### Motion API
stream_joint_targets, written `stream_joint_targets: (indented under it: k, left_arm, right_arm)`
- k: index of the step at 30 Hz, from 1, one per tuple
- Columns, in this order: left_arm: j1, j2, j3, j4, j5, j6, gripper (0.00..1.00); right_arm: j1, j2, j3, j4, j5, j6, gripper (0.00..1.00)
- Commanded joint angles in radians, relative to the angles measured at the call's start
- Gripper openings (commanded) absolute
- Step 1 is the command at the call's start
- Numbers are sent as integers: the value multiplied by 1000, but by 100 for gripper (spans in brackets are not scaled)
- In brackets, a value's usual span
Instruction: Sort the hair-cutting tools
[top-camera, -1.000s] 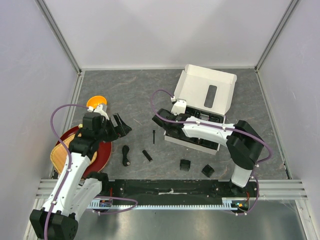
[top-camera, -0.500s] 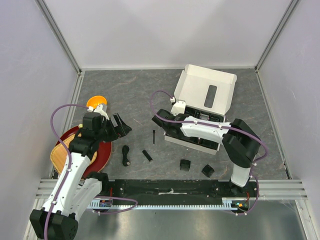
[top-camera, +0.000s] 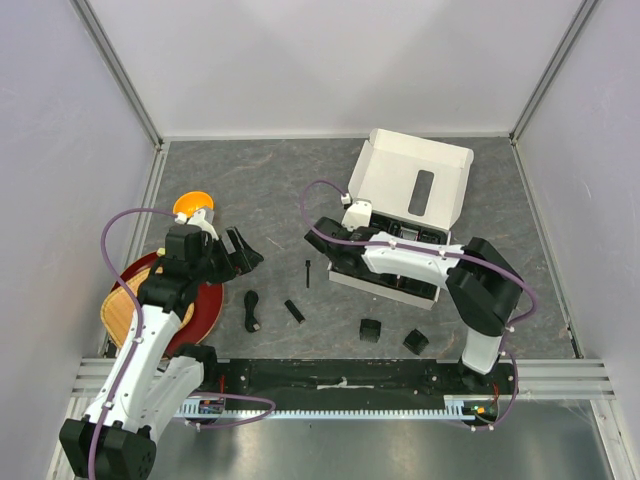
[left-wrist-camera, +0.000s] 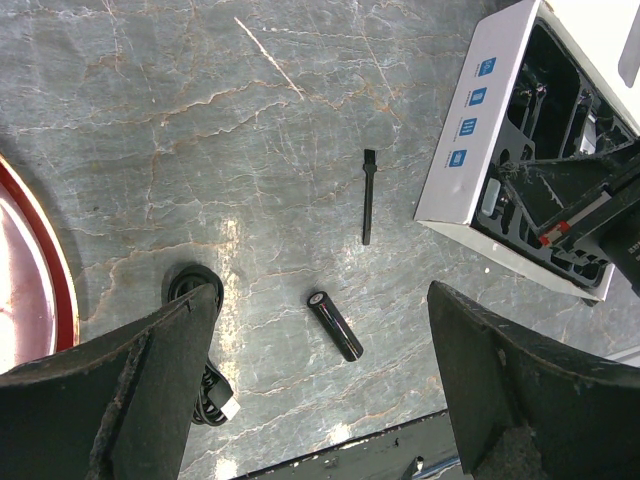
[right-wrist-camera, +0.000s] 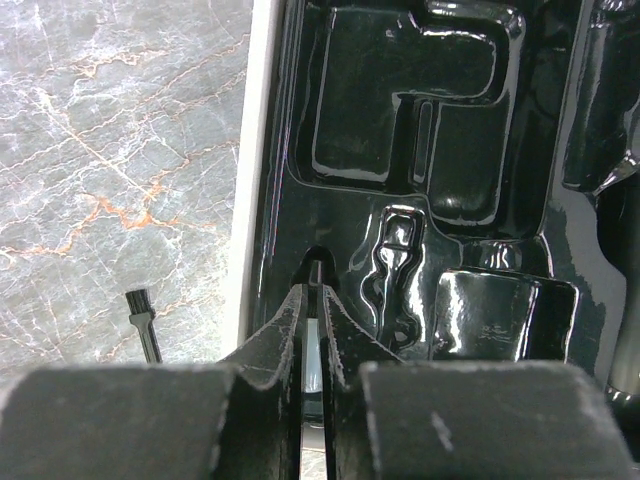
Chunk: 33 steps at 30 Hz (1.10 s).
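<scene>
- From above, our right gripper (top-camera: 335, 257) sits at the black tray's (top-camera: 395, 285) left edge; nudges could shift the white box (top-camera: 390, 180).
- Left wrist: the left gripper (left-wrist-camera: 322, 297) gapes empty over the black cable (left-wrist-camera: 218, 398), near the thin black brush (left-wrist-camera: 367, 200); a careless descent scatters them.
- Right wrist: fingers (right-wrist-camera: 280, 340) are shut on nothing, we think, above the tiny clear bottle (right-wrist-camera: 312, 360) in a narrow slot (right-wrist-camera: 316, 262).
</scene>
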Motion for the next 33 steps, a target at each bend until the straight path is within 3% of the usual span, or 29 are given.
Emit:
stream_joint_targets:
  k: [1,6,8,14,24,33]
  left_arm:
    - [-4,-3,11,7,22,-1,92]
    - [-4,3,13,7,32,5,92]
    - [-4,9,16,7,39,11,92]
    - [-4,44,18,1,52,11,93]
    - [-75,247,31,-99,-112,-107,86]
    - [-259,296,-5,-174,-314,-245,85]
  right_arm:
    - [-9,-83,55,-13,18,-61,14]
    - [-16,-160,67,-34,4,-118,25]
    - [-20,-206,47,-45,-36,-139,34]
    - [-25,-322,-54,-80,-184,-213,46]
    - [-28,-500,-195,-68,-201,-236,54]
    - [-49,-555,-261,-19,-145,-250,56]
